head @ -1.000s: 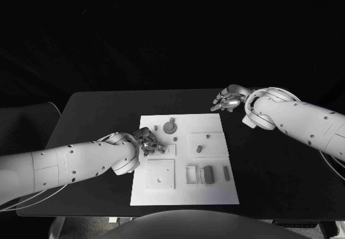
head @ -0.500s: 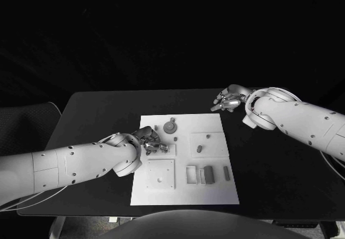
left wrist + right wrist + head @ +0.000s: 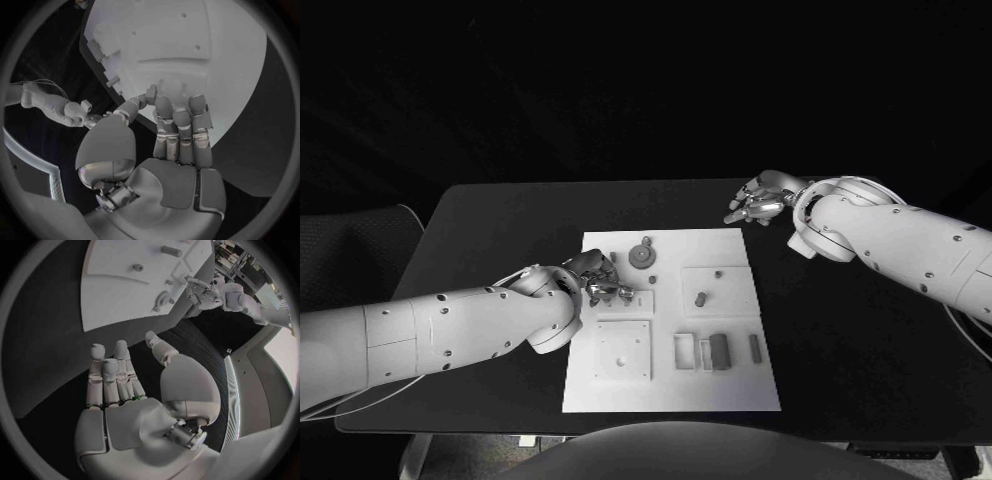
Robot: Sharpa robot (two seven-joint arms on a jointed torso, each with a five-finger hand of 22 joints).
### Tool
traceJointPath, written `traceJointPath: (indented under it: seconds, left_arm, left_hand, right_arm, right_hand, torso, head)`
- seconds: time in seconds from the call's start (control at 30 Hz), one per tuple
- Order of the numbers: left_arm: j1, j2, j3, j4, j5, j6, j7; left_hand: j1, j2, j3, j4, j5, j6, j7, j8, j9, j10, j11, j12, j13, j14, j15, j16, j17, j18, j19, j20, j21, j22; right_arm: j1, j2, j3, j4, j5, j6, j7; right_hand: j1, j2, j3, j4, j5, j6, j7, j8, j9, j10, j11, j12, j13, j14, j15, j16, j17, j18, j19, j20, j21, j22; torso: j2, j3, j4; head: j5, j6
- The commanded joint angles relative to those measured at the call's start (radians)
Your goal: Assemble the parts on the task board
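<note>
Now the task board [image 3: 671,318] lies mid-surface; the left hand [image 3: 597,281] hovers at its left edge, fingers [image 3: 178,130] curled together, a small part [image 3: 151,93] pinched at their tips. Well apart, the right hand [image 3: 759,201] rests off-board, fingers [image 3: 111,371] partly bent and empty

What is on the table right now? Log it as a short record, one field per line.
surface: black table
task board: white plate, mid-table
left hand: over the board's left edge, fingers curled; whether it pinches a part, cannot tell
right hand: above bare table beyond the board's far right corner, fingers apart, holding nothing
round part: on the board's far half
small peg: standing in a square plate right of centre
dark block: in the board's near right area
</note>
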Motion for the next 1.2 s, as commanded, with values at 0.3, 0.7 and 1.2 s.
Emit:
traceJointPath:
  seconds: [0.3,0.7,1.2]
  left_arm:
    - [0.001,0.011,-0.002,-0.016,-0.022,-0.006,-0.082]
    - [0.001,0.025,-0.003,-0.026,-0.015,-0.012,-0.071]
    - [0.001,0.028,-0.004,-0.023,0.000,0.016,-0.069]
  left_hand:
    - [0.038,0.028,0.133,-0.125,0.040,0.019,-0.004,-0.005,0.020,0.010,-0.007,0.015,0.007,0.013,-0.009,0.014,0.005,0.008,0.012,-0.003,0.013,0.022]
    - [0.030,0.021,0.143,-0.119,0.057,0.025,-0.008,-0.002,0.036,0.012,-0.010,0.026,0.013,0.016,-0.012,0.022,0.010,0.008,0.016,-0.006,0.022,0.022]
    - [0.024,0.013,0.143,-0.115,0.054,0.024,-0.009,-0.001,0.044,0.011,-0.011,0.032,0.016,0.015,-0.014,0.026,0.012,0.008,0.016,-0.007,0.025,0.022]
  right_arm:
    - [0.000,0.002,0.000,0.000,-0.004,0.010,0.005]
    - [0.000,0.002,0.000,0.000,-0.004,0.010,0.005]
    - [0.000,0.001,0.000,-0.001,-0.004,0.011,0.005]
  right_hand:
    - [-0.011,-0.002,0.003,0.006,0.004,-0.001,0.006,-0.007,-0.002,-0.001,0.005,0.006,-0.002,0.001,-0.007,0.001,-0.001,0.015,-0.007,0.000,-0.006,0.015]
    - [-0.011,-0.002,0.003,0.007,0.004,-0.001,0.006,-0.007,-0.002,-0.001,0.005,0.006,-0.002,0.001,-0.007,0.001,-0.001,0.015,-0.007,0.000,-0.006,0.015]
    - [-0.011,-0.002,0.003,0.007,0.004,-0.001,0.006,-0.006,-0.002,-0.001,0.005,0.007,-0.002,0.001,-0.007,0.001,-0.001,0.015,-0.007,-0.001,-0.006,0.015]
  torso:
    - [-0.001,0.0010,0.0003]
    - [0.001,-0.0005,-0.0003]
    - [0.000,-0.0006,0.0004]
  head:
    - [0.005,-0.008]
    - [0.006,-0.005]
    - [0.003,-0.008]
